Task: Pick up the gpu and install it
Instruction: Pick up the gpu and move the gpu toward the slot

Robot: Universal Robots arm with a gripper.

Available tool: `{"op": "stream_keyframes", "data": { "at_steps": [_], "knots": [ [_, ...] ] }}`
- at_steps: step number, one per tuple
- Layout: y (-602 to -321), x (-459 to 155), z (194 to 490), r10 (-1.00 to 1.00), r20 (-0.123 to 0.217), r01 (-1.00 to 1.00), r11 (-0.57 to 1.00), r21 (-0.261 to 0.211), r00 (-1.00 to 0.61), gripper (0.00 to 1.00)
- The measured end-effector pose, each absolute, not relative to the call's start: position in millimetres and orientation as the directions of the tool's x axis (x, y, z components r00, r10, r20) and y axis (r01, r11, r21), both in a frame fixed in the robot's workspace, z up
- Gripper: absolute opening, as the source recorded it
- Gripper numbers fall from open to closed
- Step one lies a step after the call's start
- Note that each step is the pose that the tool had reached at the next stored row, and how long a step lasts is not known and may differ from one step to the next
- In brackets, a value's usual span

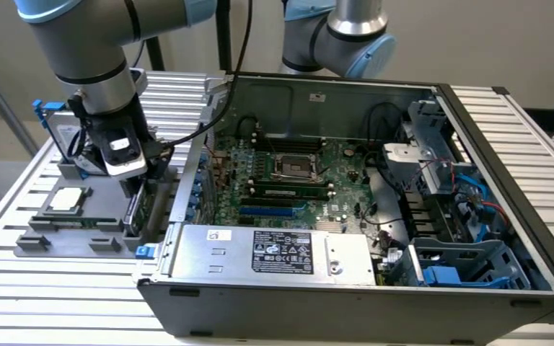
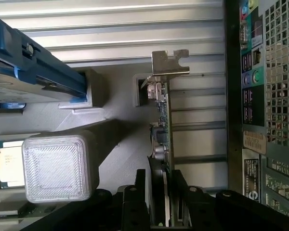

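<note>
Gripper (image 2: 160,185) clamped on the gpu (image 2: 163,120), thin card seen edge-on, green board, silver bracket (image 2: 169,62) at its end, near the computer case (image 2: 272,96)

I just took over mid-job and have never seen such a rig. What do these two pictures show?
The exterior view shows a robot arm beside an open computer case with its motherboard exposed. The wrist view comes from a camera on the arm, looking along the gripper. A grey parts holder carries a processor chip, a hard drive with blue rails, and the gpu, standing on edge, silver bracket at one end. The gripper sits at the gpu's edge; the gpu stands in the holder.
</note>
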State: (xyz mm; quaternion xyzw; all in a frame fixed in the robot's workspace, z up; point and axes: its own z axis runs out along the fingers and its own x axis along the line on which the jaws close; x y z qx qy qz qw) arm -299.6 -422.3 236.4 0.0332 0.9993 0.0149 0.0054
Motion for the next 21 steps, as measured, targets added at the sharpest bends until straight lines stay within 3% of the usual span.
{"op": "stream_keyframes", "data": {
  "at_steps": [2,21],
  "knots": [
    [-421.5,-299.5,236.5,0.066,-0.01,0.066,0.997,0.03,-0.998,0.27],
    [-420.3,-299.3,236.3,-0.004,-0.008,-0.004,1.0,0.03,-1.0,0.27]
  ]
}}
